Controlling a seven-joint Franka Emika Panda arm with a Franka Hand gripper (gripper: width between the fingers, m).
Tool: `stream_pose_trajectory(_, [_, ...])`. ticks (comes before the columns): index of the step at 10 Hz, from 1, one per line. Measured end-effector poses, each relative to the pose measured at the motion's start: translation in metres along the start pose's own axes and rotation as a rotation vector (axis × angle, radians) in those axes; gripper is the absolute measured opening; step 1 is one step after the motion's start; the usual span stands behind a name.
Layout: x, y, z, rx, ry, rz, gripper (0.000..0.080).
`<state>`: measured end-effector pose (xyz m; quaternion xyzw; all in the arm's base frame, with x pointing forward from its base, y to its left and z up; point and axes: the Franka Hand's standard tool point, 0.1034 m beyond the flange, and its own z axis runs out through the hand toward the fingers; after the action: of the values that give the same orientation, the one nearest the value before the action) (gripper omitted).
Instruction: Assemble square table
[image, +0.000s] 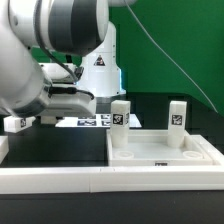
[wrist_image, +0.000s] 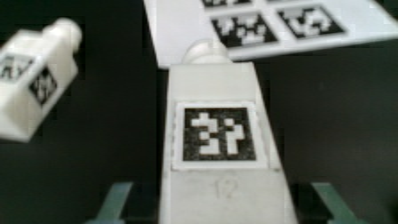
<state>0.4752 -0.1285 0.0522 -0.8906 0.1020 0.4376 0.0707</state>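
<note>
The gripper (wrist_image: 221, 203) is clasping one tagged leg (wrist_image: 221, 125) across its width, with a finger (wrist_image: 125, 200) showing on either side of it in the wrist view and the black surface lying beneath; whether the leg is already hanging clear of that surface I cannot tell. The square tabletop (image: 160, 150) is lying at the exterior view's right, with two upright legs (image: 120, 113) standing along its far edge, so the near corners are probably the ones waiting. A loose leg (wrist_image: 36, 75) is lying just beside the held one, near the marker board (wrist_image: 267, 25). Doing this step well is calling for a straight lift that is steering clear of the loose leg. The held leg then needs turning upright and squaring over a free corner before any pressing or twisting — a tilted start is likely asking for a jam, and a hard push is risking shoving the slab aside.
</note>
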Motion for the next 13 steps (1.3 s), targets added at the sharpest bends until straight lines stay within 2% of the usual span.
stream_pose_trajectory(1, [-0.012, -0.006, -0.007, 0.001, 0.025, -0.008, 0.0290])
stream_pose_trajectory(4, [-0.010, -0.029, -0.035, -0.026, 0.188, 0.008, 0.0290])
stream_pose_trajectory(5, [-0.001, -0.035, -0.044, -0.041, 0.267, -0.004, 0.0290])
stream_pose_trajectory(6, [0.003, -0.035, -0.047, -0.046, 0.354, -0.012, 0.0290])
stream_pose_trajectory(7, [0.000, -0.035, -0.045, -0.043, 0.391, -0.012, 0.0290])
stream_pose_trajectory(9, [0.008, -0.035, -0.053, -0.054, 0.550, -0.016, 0.0290])
stream_pose_trajectory(10, [0.003, -0.038, -0.055, -0.053, 0.575, -0.020, 0.0290])
stream_pose_trajectory(11, [0.008, -0.044, -0.066, -0.062, 0.653, -0.026, 0.0290])
stream_pose_trajectory(13, [0.011, -0.053, -0.077, -0.079, 0.780, -0.043, 0.0290])
